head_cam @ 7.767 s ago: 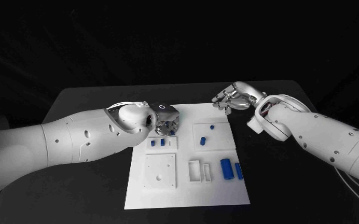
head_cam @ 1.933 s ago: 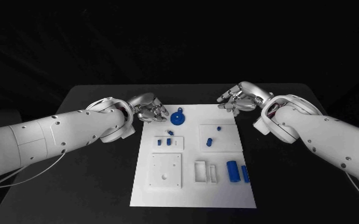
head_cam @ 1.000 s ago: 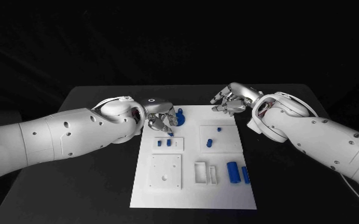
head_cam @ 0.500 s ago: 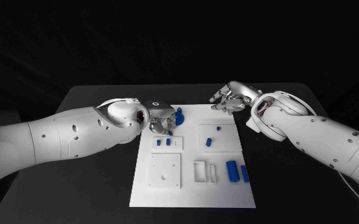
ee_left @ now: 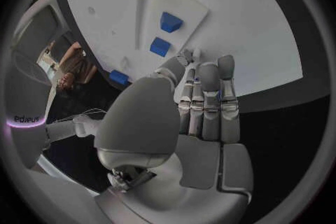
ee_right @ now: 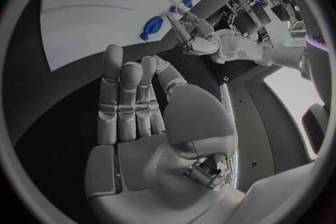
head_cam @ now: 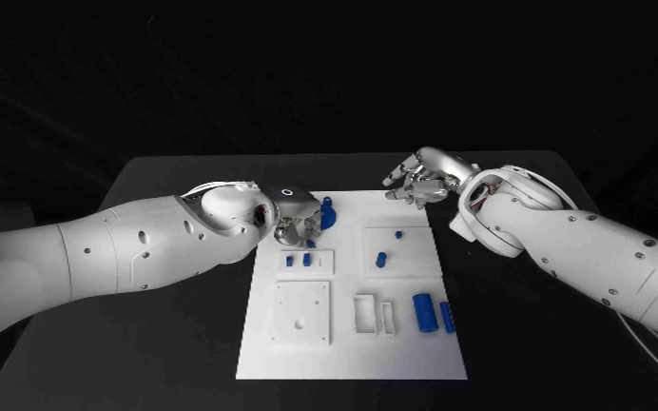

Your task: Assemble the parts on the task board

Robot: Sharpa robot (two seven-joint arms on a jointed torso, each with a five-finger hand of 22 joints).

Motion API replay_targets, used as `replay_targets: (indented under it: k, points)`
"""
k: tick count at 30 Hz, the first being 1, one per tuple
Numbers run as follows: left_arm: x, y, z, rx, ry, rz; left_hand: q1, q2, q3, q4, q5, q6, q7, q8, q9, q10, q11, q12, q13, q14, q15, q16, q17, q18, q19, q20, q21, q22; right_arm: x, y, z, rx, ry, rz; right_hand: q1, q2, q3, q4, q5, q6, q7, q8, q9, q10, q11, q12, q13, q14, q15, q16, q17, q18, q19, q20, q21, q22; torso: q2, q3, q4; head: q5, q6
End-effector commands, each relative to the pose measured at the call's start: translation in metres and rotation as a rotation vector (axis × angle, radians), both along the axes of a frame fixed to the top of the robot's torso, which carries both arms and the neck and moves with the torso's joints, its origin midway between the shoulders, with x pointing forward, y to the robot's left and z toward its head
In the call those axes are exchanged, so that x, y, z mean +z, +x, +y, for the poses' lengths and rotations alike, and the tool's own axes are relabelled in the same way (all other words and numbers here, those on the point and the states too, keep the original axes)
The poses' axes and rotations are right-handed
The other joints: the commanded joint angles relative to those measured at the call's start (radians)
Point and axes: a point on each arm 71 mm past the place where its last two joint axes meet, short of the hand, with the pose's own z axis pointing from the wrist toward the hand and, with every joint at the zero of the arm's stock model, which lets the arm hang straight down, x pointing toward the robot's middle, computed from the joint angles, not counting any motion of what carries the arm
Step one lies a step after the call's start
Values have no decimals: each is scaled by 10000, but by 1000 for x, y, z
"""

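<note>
The white task board (head_cam: pixel 350 349) lies mid-table. A blue round part with a short stem (head_cam: pixel 326 209) lies flat near the board's far edge. My left hand (head_cam: pixel 294 223) is just left of it, fingers (ee_left: pixel 209 95) bent in toward the thumb, pointing down at the board. From the right wrist, its fingertips (ee_right: pixel 183 21) end right beside the blue part (ee_right: pixel 150 27); whether they touch it is unclear. My right hand (head_cam: pixel 418 183) hovers over the black table off the board's far right corner, fingers (ee_right: pixel 129 95) straight, holding nothing.
Two short blue pegs (head_cam: pixel 298 261) stand in a small white block. Another block carries two blue pieces (head_cam: pixel 380 260). Two blue cylinders (head_cam: pixel 431 314) lie near the right edge, beside white slot frames (head_cam: pixel 368 314). A drilled white plate (head_cam: pixel 299 311) sits at the near left.
Over the last two seconds my left hand moved only slightly, staying beside the blue round part. The right hand shifted slightly left.
</note>
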Motion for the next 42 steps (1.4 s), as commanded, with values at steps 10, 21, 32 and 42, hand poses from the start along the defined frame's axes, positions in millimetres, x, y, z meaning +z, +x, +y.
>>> replay_targets:
  k: [10, 21, 32, 42]
  points:
    - [-9, -1, -3, -2, 445, 238, 44, -2, -16, 121, 57, 116, 15, 50, -1, 271, -62, -18, 2, 1, 25, 101, -41, 110, 77, -11, -32, 199, 1, -1, -1, 38, 122, -4, -59, 4, 66, -3, 53, -51, -25, -35, -7, 58, 8, -29, 8, 82, 8, -22, 9, 50, 19, -4, -33, 8, 3, 1, 5, -85, -38]
    - [-16, 0, 0, 80, 831, 218, 321, 2, 93, -104, 133, 192, 23, 47, -1, 356, -73, -23, -1, -9, -3, 121, -72, 116, 46, -53, 71, 234, 1, -1, -2, 31, 134, 16, -90, 17, 48, 13, 68, -51, -27, -37, -8, 70, 7, -22, 28, 92, 7, -32, 37, 46, 49, -5, -114, 112, 0, -9, 5, -116, -42]
    - [-17, 2, -3, 68, 822, 68, 153, 87, 117, -150, 67, 190, 8, 50, 2, 442, -100, -22, 0, 77, 18, 180, -104, 156, -26, -23, 360, 201, 1, -1, -2, 30, 156, 31, -90, 17, 48, 13, 68, -51, -27, -37, -8, 70, 7, -22, 28, 92, 7, -32, 37, 46, 49, -5, -114, 112, 0, -6, 9, -120, -30]
    - [-18, 1, -8, -67, 687, -13, 88, 184, 38, 41, -18, 359, -49, 54, 7, 808, -213, -20, 2, 227, -26, 238, -105, 173, 114, -27, 339, 180, 1, -1, -2, 50, 176, 46, -103, 32, 26, 12, 71, -53, -28, -36, -8, 67, 8, -27, 39, 98, 6, -44, 57, 41, 72, -7, -193, 207, 0, 6, 0, -160, -4]
